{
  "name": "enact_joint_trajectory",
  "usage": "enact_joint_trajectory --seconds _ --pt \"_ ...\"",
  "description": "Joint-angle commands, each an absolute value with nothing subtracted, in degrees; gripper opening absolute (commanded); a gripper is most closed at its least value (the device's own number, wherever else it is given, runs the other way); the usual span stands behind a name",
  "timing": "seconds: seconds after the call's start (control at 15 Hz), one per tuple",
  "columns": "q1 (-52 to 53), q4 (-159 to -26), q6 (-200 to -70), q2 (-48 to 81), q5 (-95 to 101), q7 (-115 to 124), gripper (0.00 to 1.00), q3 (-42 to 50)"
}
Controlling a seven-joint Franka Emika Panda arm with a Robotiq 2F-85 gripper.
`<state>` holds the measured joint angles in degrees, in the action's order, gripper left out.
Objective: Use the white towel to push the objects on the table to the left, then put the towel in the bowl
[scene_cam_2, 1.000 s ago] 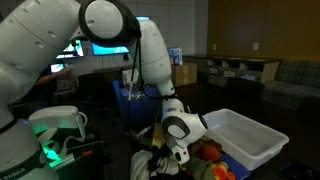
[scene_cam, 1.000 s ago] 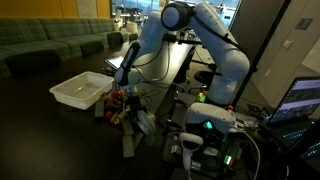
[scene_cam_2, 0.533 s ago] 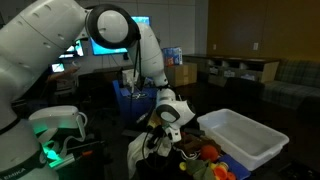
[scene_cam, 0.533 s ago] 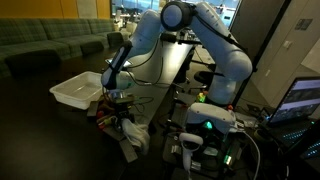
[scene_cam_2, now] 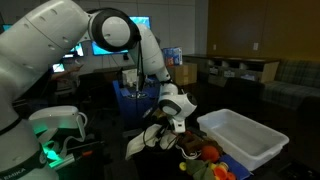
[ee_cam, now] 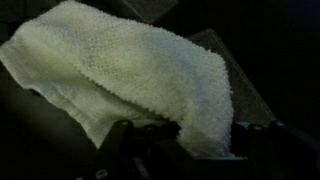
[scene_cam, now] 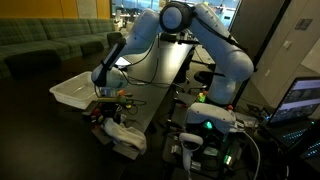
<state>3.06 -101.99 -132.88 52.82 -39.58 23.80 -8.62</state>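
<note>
- Dim office-lab all round: sofa (scene_cam: 45, 45) along the back wall, lit monitors (scene_cam_2: 100, 48) behind the arm, a green glow off a box (scene_cam_2: 55, 125) at the side.
- A little above the glossy black surface (scene_cam: 160, 85) now, right in the thick of it.
- Arm (scene_cam: 190, 25) folded over and reaching low, with the gripper (scene_cam: 108, 97) down close to the surface, just beside the tray (scene_cam: 78, 98).
- Gripper closed and pinching the towel (ee_cam: 130, 70): plain as day in the wrist view, with dark fingers (ee_cam: 125, 145) either side of the cloth's near edge.
- Towel spread wide and rumpled across that wrist view, filling most of it.
- From outside, the same towel drooping off the gripper in a pale bunch on the side away from the tray, in both exterior views.
- Its low end touches the surface.
- Toys (scene_cam_2: 205, 153) in red and orange heaped on the surface between gripper and tray, close against the tray's front wall.
- A few dark pieces down near the gripper too, too small to make out.
- Tray sitting flat, white and shallow, with no towel in it.
</note>
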Motion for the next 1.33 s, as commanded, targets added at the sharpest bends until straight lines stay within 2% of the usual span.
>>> enact_joint_trajectory --seconds 0.0,0.6,0.93,1.27 --pt "5.1 -99.2 -135.9 53.3 -41.9 27.4 0.04 -7.7" --pt "0.6 -104.7 -134.9 43.9 -40.5 19.4 0.04 -7.2" --pt "-6.9 -114.9 -125.5 32.1 -40.0 -0.4 0.04 -7.3" --pt "-13.2 -123.1 -115.0 22.1 -38.1 -18.4 0.04 -2.8"
